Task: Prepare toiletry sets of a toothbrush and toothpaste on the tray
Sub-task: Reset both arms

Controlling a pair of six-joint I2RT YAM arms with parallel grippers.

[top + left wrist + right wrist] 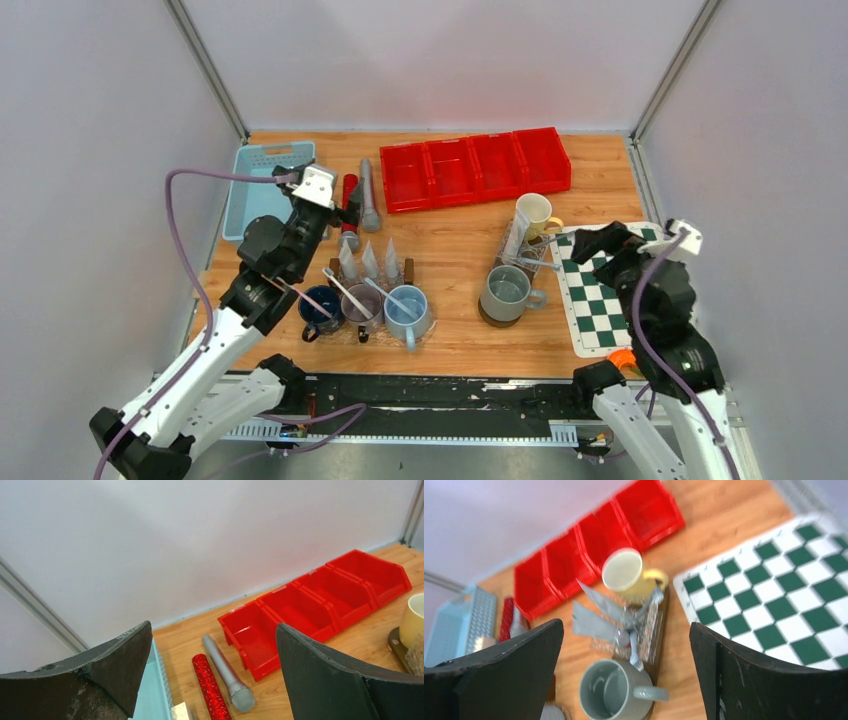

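On the right tray (487, 318) stand a grey mug (503, 292) and a yellow mug (533, 212). A toothpaste tube (514, 241) leans by the yellow mug, and a toothbrush (541, 263) lies across a clear holder. My right gripper (592, 243) hovers open just right of them, holding nothing. From the right wrist, the gripper (626, 625) frames the toothpaste (591, 622), the toothbrush (635, 652) and the grey mug (609, 690). The left tray (409, 268) carries three mugs with toothbrushes (346, 290) and three standing tubes (370, 260). My left gripper (214, 626) is open and empty, near the microphones.
A red glitter microphone (211, 687) and a grey microphone (227, 675) lie beside a pale blue basket (262, 185). A row of red bins (475, 170) sits at the back. A green-and-white chequered mat (598, 290) lies under my right arm.
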